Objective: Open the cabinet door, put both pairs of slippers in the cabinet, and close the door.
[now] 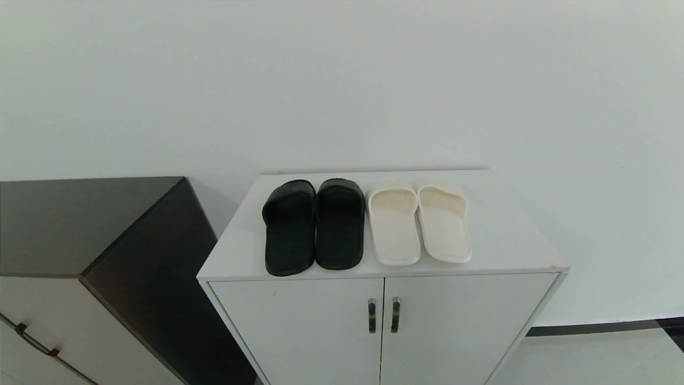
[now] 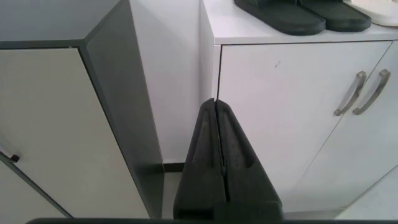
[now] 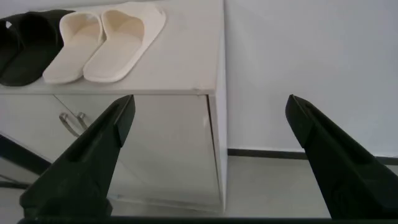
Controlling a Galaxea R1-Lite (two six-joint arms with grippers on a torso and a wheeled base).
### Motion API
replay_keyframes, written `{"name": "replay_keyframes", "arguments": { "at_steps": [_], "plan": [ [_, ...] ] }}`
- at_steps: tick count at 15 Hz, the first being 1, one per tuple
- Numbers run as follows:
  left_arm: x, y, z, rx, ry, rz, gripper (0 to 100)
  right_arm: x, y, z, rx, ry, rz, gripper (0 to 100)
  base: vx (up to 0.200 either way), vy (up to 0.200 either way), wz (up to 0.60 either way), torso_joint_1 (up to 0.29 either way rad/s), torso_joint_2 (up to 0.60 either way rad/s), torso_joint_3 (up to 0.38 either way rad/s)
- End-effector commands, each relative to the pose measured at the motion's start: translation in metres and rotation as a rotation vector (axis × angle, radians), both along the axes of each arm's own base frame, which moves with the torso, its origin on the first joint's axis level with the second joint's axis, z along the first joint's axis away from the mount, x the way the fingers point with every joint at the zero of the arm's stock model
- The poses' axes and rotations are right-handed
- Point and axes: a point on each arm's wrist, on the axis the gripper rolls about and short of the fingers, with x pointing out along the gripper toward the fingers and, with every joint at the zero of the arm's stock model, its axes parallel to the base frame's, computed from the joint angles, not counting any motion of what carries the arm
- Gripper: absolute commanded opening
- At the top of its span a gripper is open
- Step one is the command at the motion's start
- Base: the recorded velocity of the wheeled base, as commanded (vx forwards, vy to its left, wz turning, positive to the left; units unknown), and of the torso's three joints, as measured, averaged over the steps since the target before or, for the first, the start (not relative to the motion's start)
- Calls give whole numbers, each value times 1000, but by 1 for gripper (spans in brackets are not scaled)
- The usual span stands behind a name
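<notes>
Though the right hand (image 3: pixel 209 104) gapes, 2 white slippers (image 3: pixel 102 40) lie well clear.

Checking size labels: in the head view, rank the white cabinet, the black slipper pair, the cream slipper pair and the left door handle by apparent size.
1. white cabinet
2. black slipper pair and cream slipper pair: look alike, not ranked
3. left door handle

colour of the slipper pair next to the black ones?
Plain cream, no pattern. The cream slippers show best in the right wrist view.
</notes>
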Motion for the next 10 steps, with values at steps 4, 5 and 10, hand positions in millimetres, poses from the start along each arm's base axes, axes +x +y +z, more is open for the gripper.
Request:
{"name": "replay_keyframes", "arguments": {
  "at_steps": [4, 5, 10],
  "plan": [
    [0, 0, 0, 0, 0, 1, 0, 63, 63, 12, 40, 147, 148, 100, 0, 0, 0, 0, 0, 0],
    [0, 0, 0, 0, 0, 1, 0, 70, 76, 16, 46, 132, 166, 100, 0, 0, 0, 0, 0, 0],
    [0, 0, 0, 0, 0, 1, 0, 108, 132, 29, 23, 95, 141, 100, 0, 0, 0, 0, 0, 0]
  ]
}}
